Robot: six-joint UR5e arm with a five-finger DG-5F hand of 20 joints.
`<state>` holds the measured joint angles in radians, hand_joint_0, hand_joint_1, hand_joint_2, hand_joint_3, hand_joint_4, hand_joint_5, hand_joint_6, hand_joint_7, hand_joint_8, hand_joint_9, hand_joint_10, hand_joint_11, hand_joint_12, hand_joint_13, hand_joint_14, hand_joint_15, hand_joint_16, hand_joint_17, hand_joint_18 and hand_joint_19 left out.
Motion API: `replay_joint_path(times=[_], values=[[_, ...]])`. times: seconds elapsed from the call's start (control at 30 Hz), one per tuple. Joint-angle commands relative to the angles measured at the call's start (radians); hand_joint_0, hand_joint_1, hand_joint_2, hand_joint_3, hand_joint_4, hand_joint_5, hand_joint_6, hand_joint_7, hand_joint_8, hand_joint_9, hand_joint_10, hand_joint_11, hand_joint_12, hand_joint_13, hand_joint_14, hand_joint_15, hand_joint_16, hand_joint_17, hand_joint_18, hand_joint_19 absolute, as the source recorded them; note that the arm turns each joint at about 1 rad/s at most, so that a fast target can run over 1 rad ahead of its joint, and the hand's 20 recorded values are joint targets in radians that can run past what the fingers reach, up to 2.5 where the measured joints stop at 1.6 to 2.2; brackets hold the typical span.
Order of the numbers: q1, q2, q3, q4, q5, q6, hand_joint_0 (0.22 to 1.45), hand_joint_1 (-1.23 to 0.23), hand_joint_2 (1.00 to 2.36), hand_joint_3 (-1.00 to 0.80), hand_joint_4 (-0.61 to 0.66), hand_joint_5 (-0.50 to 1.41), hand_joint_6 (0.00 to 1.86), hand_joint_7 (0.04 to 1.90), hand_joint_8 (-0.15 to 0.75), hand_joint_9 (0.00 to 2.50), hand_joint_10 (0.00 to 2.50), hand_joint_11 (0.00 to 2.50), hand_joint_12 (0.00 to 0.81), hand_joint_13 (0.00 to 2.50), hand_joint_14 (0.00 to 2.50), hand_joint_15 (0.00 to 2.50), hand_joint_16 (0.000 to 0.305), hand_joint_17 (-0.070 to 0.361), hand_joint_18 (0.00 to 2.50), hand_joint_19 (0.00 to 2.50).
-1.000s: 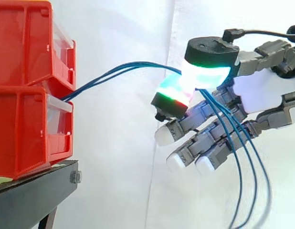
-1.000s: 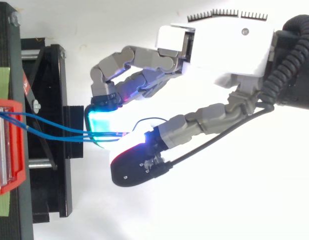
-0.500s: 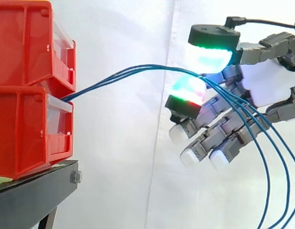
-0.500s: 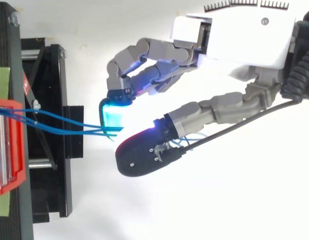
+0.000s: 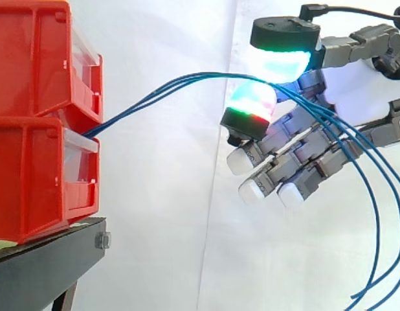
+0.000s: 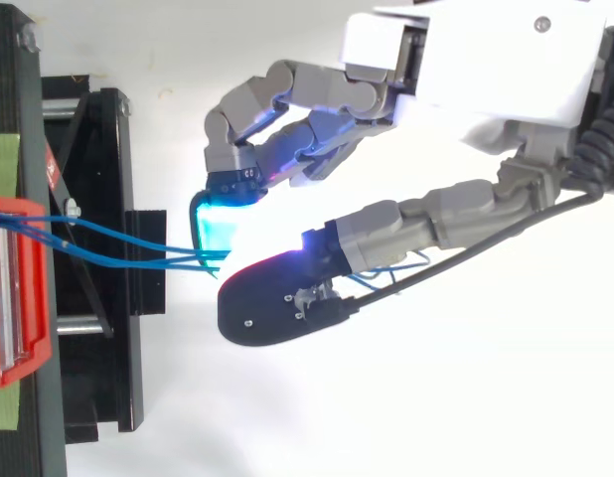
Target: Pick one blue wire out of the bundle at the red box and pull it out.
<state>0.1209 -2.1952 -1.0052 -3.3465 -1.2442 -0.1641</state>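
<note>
Two stacked red bins [image 5: 38,175] stand at the left on a black stand [image 5: 44,265]. A few thin blue wires [image 5: 200,76] leave the gap between the bins, arc up to the right, and pass between the hand's glowing thumb pad [image 5: 277,61] and a green-red finger pad [image 5: 252,103]. Past that they drape over the hand [image 5: 355,97] and hang down at the right. The thumb and finger are curled close around the wires. From above, the blue wires [image 6: 158,264] run from the red bin [image 6: 14,298] to the pinch under the hand [image 6: 476,60].
The white curtain hangs behind everything. The black stand [image 6: 98,348] juts toward the hand below the wires. Open space lies between the bins and the fingertips.
The pads stayed close around the wires. The hand shifted right and up, and the wires' arc rose.
</note>
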Motion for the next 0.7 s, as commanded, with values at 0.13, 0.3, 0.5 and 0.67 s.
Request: replay_joint_path(times=[0.13,0.3,0.5,0.67], values=[[0.002,0.000,0.000,-0.002,0.000,0.002,0.64,-0.87,1.02,-0.07,-0.06,-0.17,0.81,0.94,0.174,0.69,0.01,0.18,0.367,0.52,0.01,0.24,0.050,0.113,0.58,0.39],[0.000,0.000,0.000,-0.002,0.000,0.000,0.66,-0.93,1.00,-0.43,-0.02,-0.15,0.76,1.00,0.161,0.68,0.01,0.18,0.354,0.51,0.01,0.24,0.048,0.108,0.58,0.38],[-0.001,0.000,0.000,-0.001,0.000,-0.002,0.64,-0.91,1.01,-0.44,-0.10,-0.15,0.78,1.06,0.145,0.70,0.01,0.18,0.347,0.51,0.01,0.24,0.047,0.106,0.58,0.40],[-0.001,0.000,0.000,-0.001,0.000,0.000,0.56,-0.75,1.00,-0.47,-0.08,-0.11,0.75,1.11,0.156,0.75,0.01,0.16,0.346,0.51,0.01,0.27,0.047,0.106,0.56,0.45]])
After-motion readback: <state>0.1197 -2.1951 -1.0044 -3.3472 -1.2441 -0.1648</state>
